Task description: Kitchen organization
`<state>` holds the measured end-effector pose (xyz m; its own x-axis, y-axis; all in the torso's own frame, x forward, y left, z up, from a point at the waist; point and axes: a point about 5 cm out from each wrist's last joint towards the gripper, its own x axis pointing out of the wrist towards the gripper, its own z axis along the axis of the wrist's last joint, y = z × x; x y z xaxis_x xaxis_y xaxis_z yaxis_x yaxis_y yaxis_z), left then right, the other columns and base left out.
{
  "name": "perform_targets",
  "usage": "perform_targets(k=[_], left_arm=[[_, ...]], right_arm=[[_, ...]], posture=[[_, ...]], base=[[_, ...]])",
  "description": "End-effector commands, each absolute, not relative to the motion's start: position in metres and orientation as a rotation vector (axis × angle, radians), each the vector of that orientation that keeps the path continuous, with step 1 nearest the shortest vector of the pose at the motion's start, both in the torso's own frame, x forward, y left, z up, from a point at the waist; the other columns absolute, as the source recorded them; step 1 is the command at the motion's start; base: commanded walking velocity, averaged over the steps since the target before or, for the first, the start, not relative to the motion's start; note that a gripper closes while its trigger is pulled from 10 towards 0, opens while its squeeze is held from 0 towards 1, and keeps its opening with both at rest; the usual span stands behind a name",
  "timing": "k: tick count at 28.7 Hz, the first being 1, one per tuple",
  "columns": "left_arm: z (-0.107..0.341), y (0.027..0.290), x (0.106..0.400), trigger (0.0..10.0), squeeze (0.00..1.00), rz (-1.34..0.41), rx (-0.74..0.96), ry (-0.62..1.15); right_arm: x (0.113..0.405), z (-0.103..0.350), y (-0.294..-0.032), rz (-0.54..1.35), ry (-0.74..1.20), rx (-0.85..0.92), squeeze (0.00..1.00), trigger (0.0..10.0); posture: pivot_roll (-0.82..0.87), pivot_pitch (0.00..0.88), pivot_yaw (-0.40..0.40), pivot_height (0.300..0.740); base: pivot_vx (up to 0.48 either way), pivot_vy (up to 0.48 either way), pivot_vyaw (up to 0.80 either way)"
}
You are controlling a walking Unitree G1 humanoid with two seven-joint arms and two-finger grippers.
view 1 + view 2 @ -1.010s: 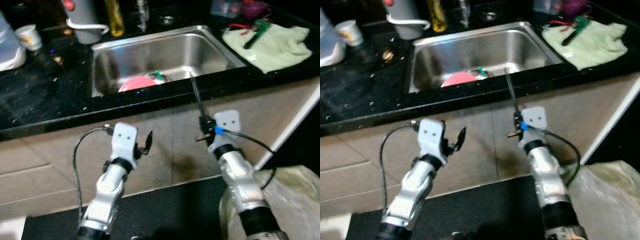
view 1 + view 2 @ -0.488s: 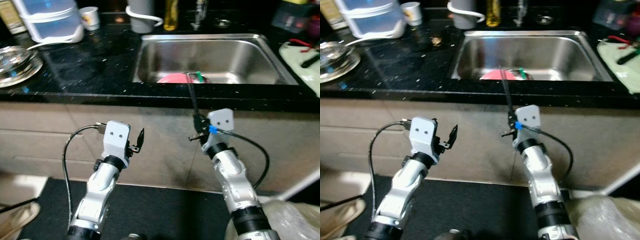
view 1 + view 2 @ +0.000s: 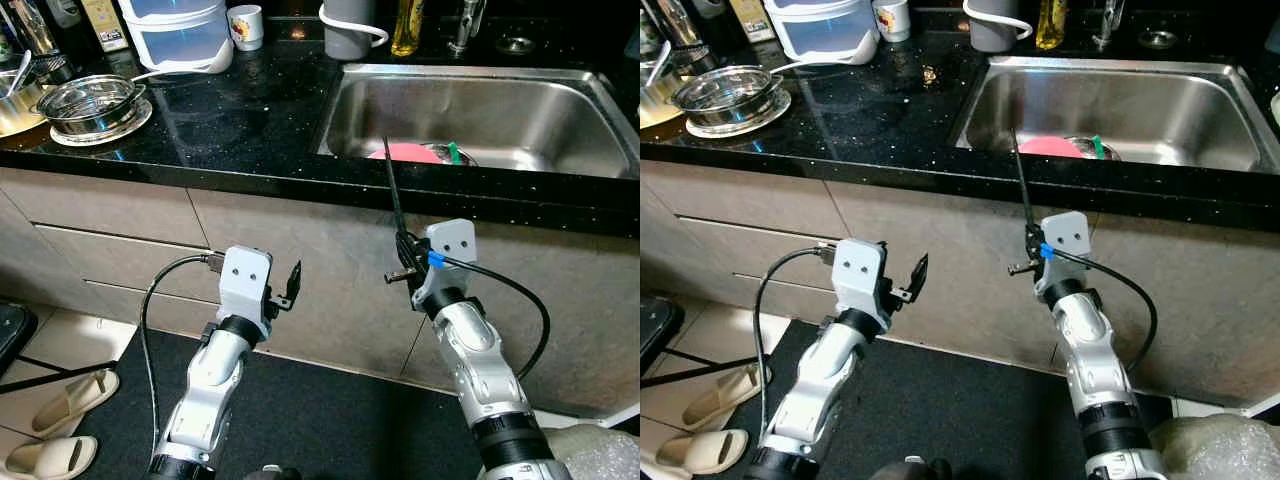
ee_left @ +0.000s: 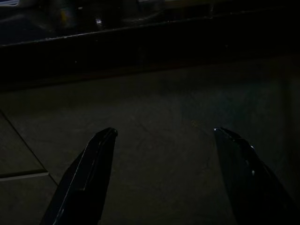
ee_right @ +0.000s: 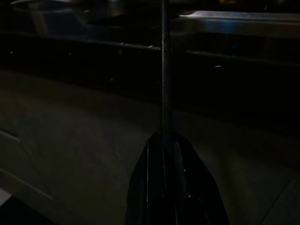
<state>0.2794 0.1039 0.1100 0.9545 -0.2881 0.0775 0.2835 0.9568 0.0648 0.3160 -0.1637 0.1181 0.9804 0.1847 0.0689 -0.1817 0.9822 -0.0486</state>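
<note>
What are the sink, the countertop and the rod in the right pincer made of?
Sink: looks like brushed stainless steel, a dull silver sheen with soft reflections.
Countertop: looks like polished black stone, possibly granite, glossy with pale speckles.
Rod, clamped in the right pincer: thin, matte black; the right wrist view shows a fine woven pattern on it, so perhaps carbon fibre, though I can't be sure.

- I see the pink round plate [image 3: 405,153] in the steel sink [image 3: 480,100] partly hidden behind the near sink wall.
- The clear stacked plastic container [image 3: 180,35], far left, is cut off by the top edge.
- The crumpled clear plastic bag [image 3: 600,455] runs off the near right corner.
</note>
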Motion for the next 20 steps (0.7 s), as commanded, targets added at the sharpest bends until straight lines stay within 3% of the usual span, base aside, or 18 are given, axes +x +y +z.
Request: perform_targets(k=[1,12,16,20], left_arm=[[0.109,0.106,0.279,10.0,0.00,-0.286,0.068,-0.083],[0.111,0.106,0.280,10.0,0.00,-0.291,0.071,-0.086],[0.111,0.106,0.281,10.0,0.00,-0.292,0.070,-0.087],[0.112,0.108,0.283,10.0,0.00,-0.291,0.071,-0.088]], right_arm=[[0.317,0.123,-0.166,0.180,-0.104,0.001,0.00,10.0],[0.331,0.178,-0.184,0.159,-0.289,0.171,0.00,10.0],[0.333,0.225,-0.195,0.244,-0.441,0.406,0.00,10.0],[0.331,0.248,-0.185,0.349,-0.505,0.442,0.00,10.0]], posture=[[-0.03,0.032,0.016,0.740],[-0.03,0.034,0.021,0.740],[-0.03,0.035,0.022,0.740],[-0.03,0.035,0.022,0.740]], base=[[0.000,0.000,0.00],[0.000,0.000,0.00],[0.000,0.000,0.00],[0.000,0.000,0.00]])
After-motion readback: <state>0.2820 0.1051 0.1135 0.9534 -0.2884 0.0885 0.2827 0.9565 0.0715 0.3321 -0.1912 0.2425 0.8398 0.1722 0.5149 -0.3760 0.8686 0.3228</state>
